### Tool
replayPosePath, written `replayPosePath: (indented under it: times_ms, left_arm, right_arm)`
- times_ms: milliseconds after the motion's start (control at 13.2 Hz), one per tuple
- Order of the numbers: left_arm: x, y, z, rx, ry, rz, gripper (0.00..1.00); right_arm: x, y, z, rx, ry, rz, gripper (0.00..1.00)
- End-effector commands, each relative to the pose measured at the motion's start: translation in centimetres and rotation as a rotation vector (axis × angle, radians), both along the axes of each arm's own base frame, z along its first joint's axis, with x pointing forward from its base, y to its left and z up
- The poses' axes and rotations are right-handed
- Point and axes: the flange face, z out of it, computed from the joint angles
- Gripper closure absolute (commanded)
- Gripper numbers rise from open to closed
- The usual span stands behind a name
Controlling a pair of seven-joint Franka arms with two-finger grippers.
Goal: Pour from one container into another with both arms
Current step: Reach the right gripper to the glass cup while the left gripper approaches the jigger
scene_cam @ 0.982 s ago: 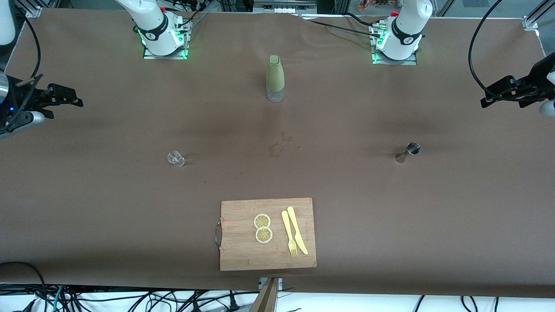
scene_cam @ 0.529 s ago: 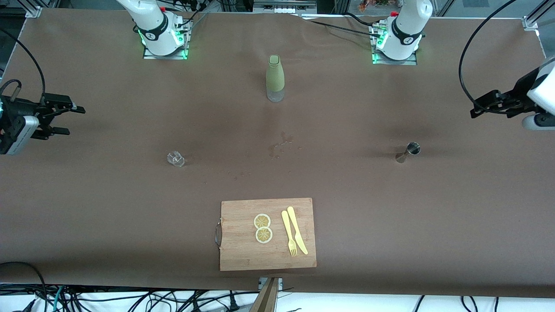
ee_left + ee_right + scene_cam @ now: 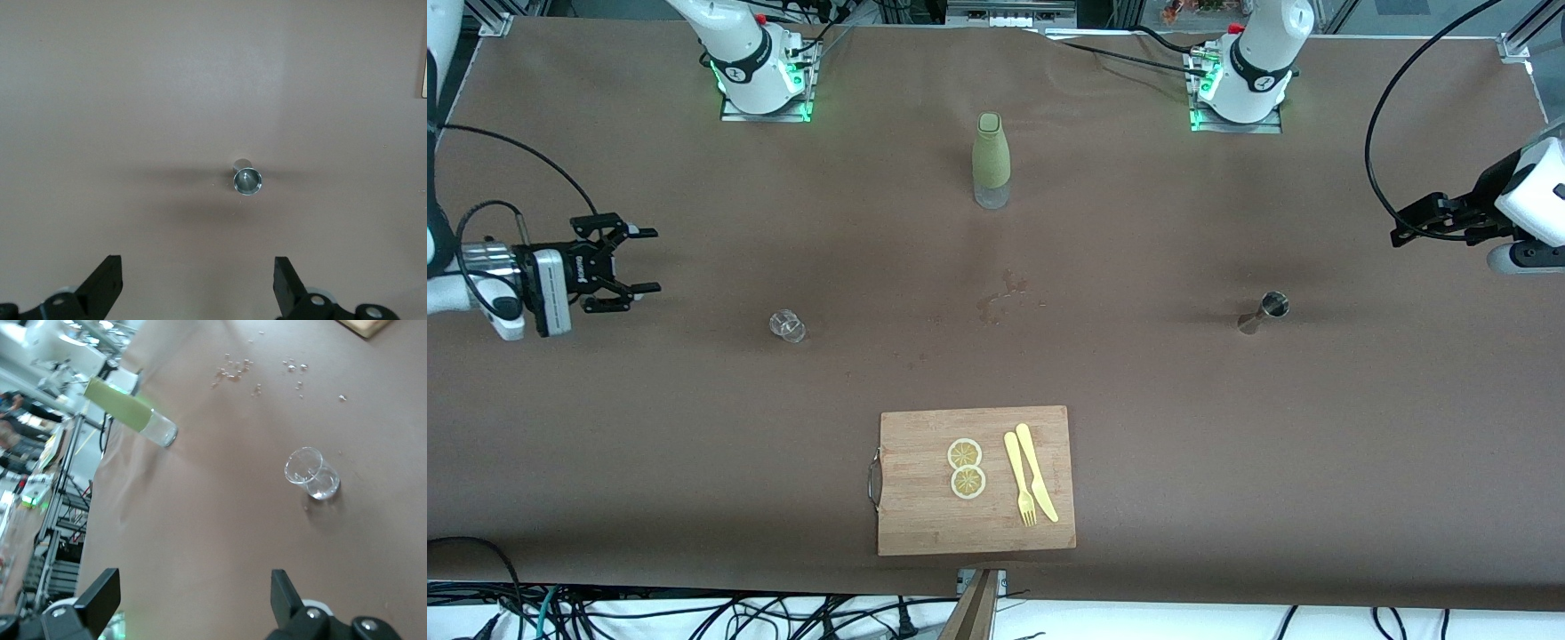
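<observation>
A small clear glass [image 3: 787, 325] stands on the brown table toward the right arm's end and also shows in the right wrist view [image 3: 311, 474]. My right gripper [image 3: 649, 260] hovers open beside it, closer to the table's end, with nothing between its fingers [image 3: 190, 583]. A metal jigger [image 3: 1263, 311] stands toward the left arm's end; the left wrist view looks down into its cup [image 3: 246, 178]. My left gripper [image 3: 1403, 227] hangs open and empty [image 3: 197, 273] above the table, closer to that end than the jigger. Between the arm bases stands a green-sleeved bottle [image 3: 991, 160], upright.
A wooden cutting board [image 3: 925, 507] lies near the front edge with two lemon slices [image 3: 966, 468], a yellow fork [image 3: 1019, 480] and a yellow knife [image 3: 1037, 471]. Small spilled drops [image 3: 1005, 298] mark the table's middle. Cables hang off the front edge.
My right gripper has swung in from the table's end toward the glass and come lower. My left gripper has shifted slightly toward the jigger. Nothing on the table moved.
</observation>
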Motion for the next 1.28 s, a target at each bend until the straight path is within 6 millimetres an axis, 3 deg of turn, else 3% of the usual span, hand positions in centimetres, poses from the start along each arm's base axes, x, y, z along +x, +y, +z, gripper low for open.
replayPosePath:
  times_ms: [0,151,378,529,755,906,982,1208]
  left_arm:
    - [0.1,0.2,0.6,0.019,-0.005,-0.001,0.00]
    - [-0.5,0.4,-0.5,0.010,0.058,-0.026,0.00]
    - [0.2,3.7,-4.0,-0.094,0.096,-0.137,0.00]
    - [0.1,4.2,-6.1,-0.117,0.094,-0.240,0.00]
    - [-0.1,8.1,-9.2,-0.192,0.032,-0.323,0.00]
    - [0.1,9.9,-12.7,-0.275,-0.042,-0.410,0.00]
    - [0.3,11.7,-14.6,-0.318,-0.070,-0.432,0.00]
    - [0.7,14.3,-19.2,-0.440,-0.139,-0.522,0.00]
  right_arm:
    - [0.6,0.5,-3.9,0.166,-0.139,0.097,0.00]
    - [2.0,0.6,-5.5,0.225,-0.331,0.145,0.00]
    - [3.3,1.0,-9.0,0.297,-0.550,0.161,0.00]
    - [3.6,2.1,-11.0,0.339,-0.576,0.133,0.00]
    - [3.9,3.2,-13.8,0.366,-0.653,0.107,0.00]
    - [4.1,5.5,-15.3,0.398,-0.651,0.087,0.00]
    - [4.0,5.8,-16.2,0.410,-0.652,0.073,0.00]
    - [3.3,7.7,-17.8,0.433,-0.629,0.097,0.00]
